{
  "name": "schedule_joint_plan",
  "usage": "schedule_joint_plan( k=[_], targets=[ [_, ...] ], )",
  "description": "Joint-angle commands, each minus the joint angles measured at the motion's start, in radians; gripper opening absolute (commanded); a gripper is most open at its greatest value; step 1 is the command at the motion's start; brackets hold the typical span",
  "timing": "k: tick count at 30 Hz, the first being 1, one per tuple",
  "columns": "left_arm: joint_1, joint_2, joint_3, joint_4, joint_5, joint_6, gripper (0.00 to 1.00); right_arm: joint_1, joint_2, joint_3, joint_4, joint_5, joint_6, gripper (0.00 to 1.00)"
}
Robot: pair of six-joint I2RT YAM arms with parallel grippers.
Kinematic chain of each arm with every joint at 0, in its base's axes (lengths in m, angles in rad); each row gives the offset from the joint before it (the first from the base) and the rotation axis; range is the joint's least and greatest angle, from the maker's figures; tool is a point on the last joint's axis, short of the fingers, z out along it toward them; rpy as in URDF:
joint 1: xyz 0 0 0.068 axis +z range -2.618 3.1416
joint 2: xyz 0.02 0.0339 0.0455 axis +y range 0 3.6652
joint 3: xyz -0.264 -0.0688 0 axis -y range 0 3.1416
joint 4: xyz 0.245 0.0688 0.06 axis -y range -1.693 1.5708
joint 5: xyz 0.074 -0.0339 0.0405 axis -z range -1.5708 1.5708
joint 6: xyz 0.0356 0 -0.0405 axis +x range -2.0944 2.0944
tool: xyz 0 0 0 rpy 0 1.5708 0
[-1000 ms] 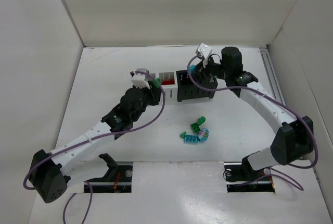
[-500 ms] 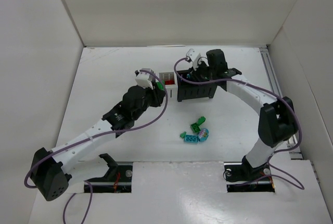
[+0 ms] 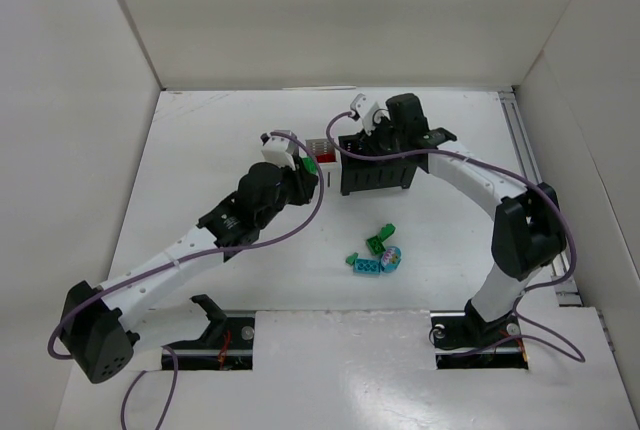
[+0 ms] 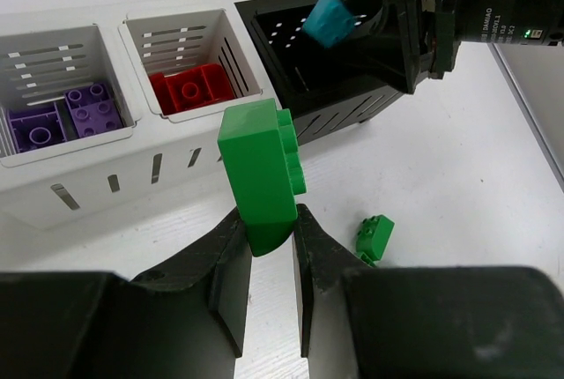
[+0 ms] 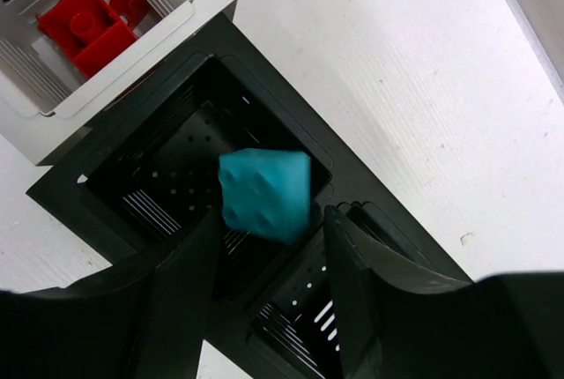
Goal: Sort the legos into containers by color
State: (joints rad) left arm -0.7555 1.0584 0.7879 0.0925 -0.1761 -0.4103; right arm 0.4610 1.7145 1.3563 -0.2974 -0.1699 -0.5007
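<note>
My left gripper (image 4: 269, 229) is shut on an upright green brick (image 4: 260, 172) and holds it in front of the white bins; it also shows in the top view (image 3: 308, 163). My right gripper (image 5: 271, 219) stands open over the black bin (image 5: 132, 176) next to the red bin. A teal brick (image 5: 264, 194) is loose between its jaws, with a gap to the right finger (image 5: 361, 256). The teal brick also shows in the left wrist view (image 4: 330, 19). One white bin (image 4: 79, 154) holds purple bricks (image 4: 62, 115), the other white bin (image 4: 251, 84) holds red bricks (image 4: 189, 88).
Loose bricks lie on the table in front of the bins: a green one (image 3: 380, 240), a green and teal one (image 3: 362, 263) and a cyan and purple piece (image 3: 392, 257). A second black bin (image 3: 395, 178) sits at the right end of the row. White walls enclose the table.
My right gripper has moved down over the black bin and its jaws have parted from the teal brick. My left gripper has moved a little right with the green brick.
</note>
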Motion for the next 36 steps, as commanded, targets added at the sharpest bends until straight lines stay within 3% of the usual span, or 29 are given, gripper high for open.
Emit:
schedule_joint_plan(
  k=[1, 2, 11, 16, 29, 36],
  targets=[
    [0.005, -0.008, 0.050, 0.012, -0.006, -0.013, 0.00, 0.018, -0.003, 0.053, -0.023, 0.035, -0.007, 0.56],
    [0.005, -0.008, 0.050, 0.003, -0.016, -0.013, 0.00, 0.018, -0.003, 0.053, -0.032, 0.044, -0.007, 0.62],
    [0.005, -0.017, 0.050, -0.016, -0.025, -0.022, 0.00, 0.036, -0.044, 0.053, -0.032, 0.062, -0.016, 0.73],
    [0.005, -0.017, 0.073, -0.052, -0.043, -0.033, 0.00, 0.054, -0.064, 0.063, -0.051, 0.121, -0.036, 1.00],
    [0.015, 0.006, 0.114, -0.143, -0.095, -0.087, 0.00, 0.172, 0.000, 0.205, -0.184, 0.264, -0.088, 1.00],
    [0.015, -0.092, 0.083, -0.200, -0.124, -0.117, 0.00, 0.197, 0.023, 0.216, -0.117, 0.119, -0.099, 1.00]
  ],
)
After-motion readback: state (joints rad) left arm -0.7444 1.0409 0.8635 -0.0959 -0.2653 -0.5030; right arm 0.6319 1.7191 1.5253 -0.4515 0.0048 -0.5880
